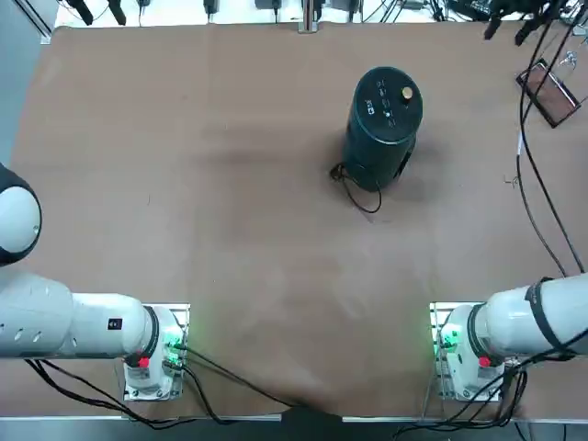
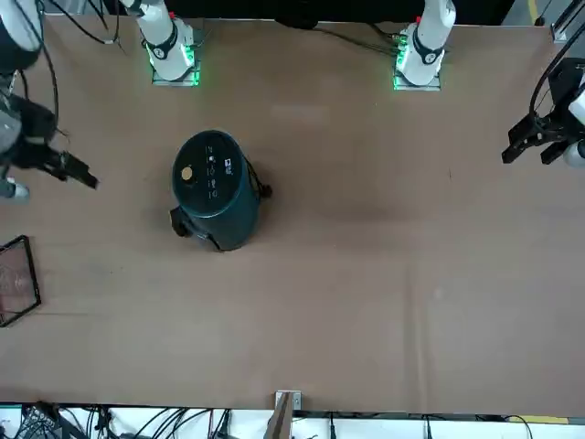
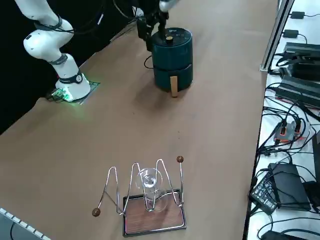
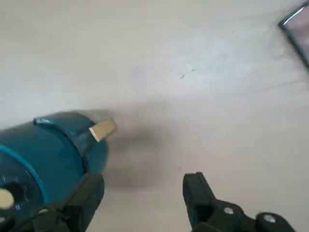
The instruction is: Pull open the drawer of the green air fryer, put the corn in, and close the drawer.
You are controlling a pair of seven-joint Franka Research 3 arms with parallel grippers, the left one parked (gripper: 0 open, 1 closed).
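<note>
Step in hand looks like the approach to the drawer point(image 3: 173, 80) — not yet pulled, corn nowhere in view. Green air fryer point(image 1: 384, 124) stands upper right of centre in top view. Right gripper point(image 4: 143, 191) hovers near it, fingers spread wide, empty. Next: line up on the tan handle point(image 4: 102, 129) & close.

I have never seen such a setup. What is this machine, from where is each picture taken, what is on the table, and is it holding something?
These are two robot arms bolted to a brown table. One picture looks straight down, one faces the robot, one looks from its right side, and one comes from the right arm's wrist. On the table stand a dark green air fryer, its drawer shut, and a wire rack with a glass. The right gripper hangs open, apart from the air fryer, holding nothing. No corn shows.
</note>
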